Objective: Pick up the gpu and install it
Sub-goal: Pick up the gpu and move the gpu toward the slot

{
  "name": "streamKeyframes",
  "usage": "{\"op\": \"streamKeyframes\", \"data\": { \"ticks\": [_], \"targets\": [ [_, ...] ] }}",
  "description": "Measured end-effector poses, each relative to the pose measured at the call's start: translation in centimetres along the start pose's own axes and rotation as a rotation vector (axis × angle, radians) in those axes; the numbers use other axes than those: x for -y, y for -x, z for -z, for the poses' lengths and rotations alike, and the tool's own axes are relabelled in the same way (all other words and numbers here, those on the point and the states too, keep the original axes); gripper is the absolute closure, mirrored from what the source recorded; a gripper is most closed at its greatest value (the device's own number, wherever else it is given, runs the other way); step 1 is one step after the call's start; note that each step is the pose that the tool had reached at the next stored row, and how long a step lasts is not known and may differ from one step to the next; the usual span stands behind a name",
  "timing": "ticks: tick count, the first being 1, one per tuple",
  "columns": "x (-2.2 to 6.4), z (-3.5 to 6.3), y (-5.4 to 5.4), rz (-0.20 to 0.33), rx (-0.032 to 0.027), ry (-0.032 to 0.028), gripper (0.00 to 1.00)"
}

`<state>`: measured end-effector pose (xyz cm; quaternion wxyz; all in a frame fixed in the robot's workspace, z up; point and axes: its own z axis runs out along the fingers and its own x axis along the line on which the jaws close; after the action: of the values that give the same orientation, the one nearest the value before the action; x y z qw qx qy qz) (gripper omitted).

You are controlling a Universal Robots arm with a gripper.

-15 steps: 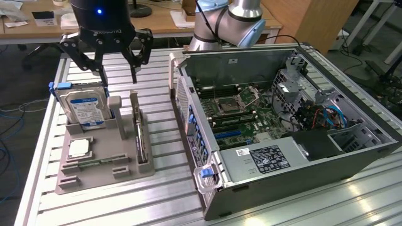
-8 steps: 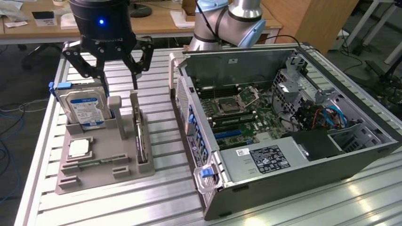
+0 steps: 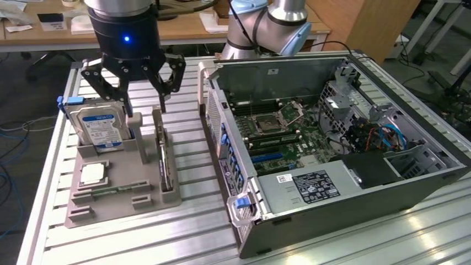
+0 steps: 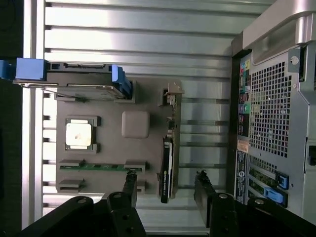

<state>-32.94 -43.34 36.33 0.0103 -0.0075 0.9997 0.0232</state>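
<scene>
1. Gpu [image 3: 167, 168] [image 4: 167, 168], a thin flat circuit card with a dark body and a silver metal end bracket, stands on its long edge. It sits in a slot of a grey moulded plastic tray [image 3: 140, 190] [image 4: 136, 123], along the tray edge that faces the computer case.
2. A black two-fingered gripper [image 3: 145, 107] [image 4: 166, 174] on a robot arm hangs above the tray. Its fingers are spread wide and hold nothing. In the wrist view one fingertip shows on each side of the gpu's thin edge, and neither touches it.
3. A silver rectangular hard drive [image 3: 99, 130] [image 4: 84, 81] with a blue-and-white label and blue plastic side clips stands upright in the tray. It is at the tray corner away from the case, well apart from the gpu.
4. A square silver processor chip [image 3: 92, 174] [image 4: 79, 134] lies flat in a recess near the middle of the tray edge opposite the gpu.
5. A narrow green memory stick [image 3: 110, 190] [image 4: 98, 167] lies in a slot just beside the processor chip.
6. A large black and silver computer case [image 3: 331, 143] [image 4: 276, 123] lies on its side next to the tray with its side panel off. The motherboard, cables and power supply inside are exposed.
7. A ribbed aluminium table [image 3: 184, 232] [image 4: 138, 39] carries both the tray and the case. The tray sits toward the table edge on the exterior view's left.
</scene>
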Motion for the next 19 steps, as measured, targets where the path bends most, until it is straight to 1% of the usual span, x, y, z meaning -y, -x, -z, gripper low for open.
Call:
{"op": "streamKeyframes", "data": {
  "ticks": [2, 4, 8, 19],
  "targets": [
    [0.03, -0.22, 0.1, 0.001, 0.0000, 0.0035, 0.41],
    [0.04, -0.46, 0.0, 0.012, -0.0005, 0.0054, 0.41],
    [0.08, -1.19, 0.0, 0.043, -0.0027, 0.0060, 0.41],
    [0.26, -3.17, 0.0, 0.047, -0.0031, 0.0062, 0.41]
  ]
}}
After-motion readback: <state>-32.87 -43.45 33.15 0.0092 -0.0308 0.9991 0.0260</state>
